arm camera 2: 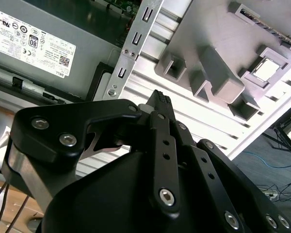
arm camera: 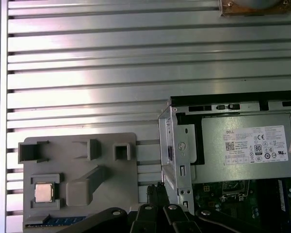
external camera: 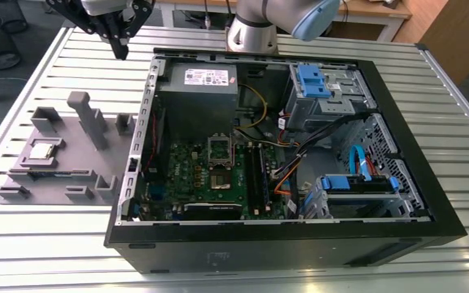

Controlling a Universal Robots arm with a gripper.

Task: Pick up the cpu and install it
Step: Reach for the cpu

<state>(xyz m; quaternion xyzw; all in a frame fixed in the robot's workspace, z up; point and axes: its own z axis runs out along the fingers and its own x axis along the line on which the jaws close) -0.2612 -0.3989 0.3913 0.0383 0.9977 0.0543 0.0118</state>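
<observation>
Currently we find the black fingers (external camera: 121, 47) clenched empty, well apart from the small silver-grey square cpu (external camera: 44, 148); we advise opening them, then centring squarely.

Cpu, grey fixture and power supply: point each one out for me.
cpu (arm camera: 43, 192), first wrist view, silver top.
grey fixture (arm camera: 63, 155), first wrist view, flat base.
power supply (arm camera: 212, 158), first wrist view, metal casing.

Small square silver cpu (arm camera: 43, 192), lying flat, seated in grey fixture (arm camera: 63, 155) recess
</observation>
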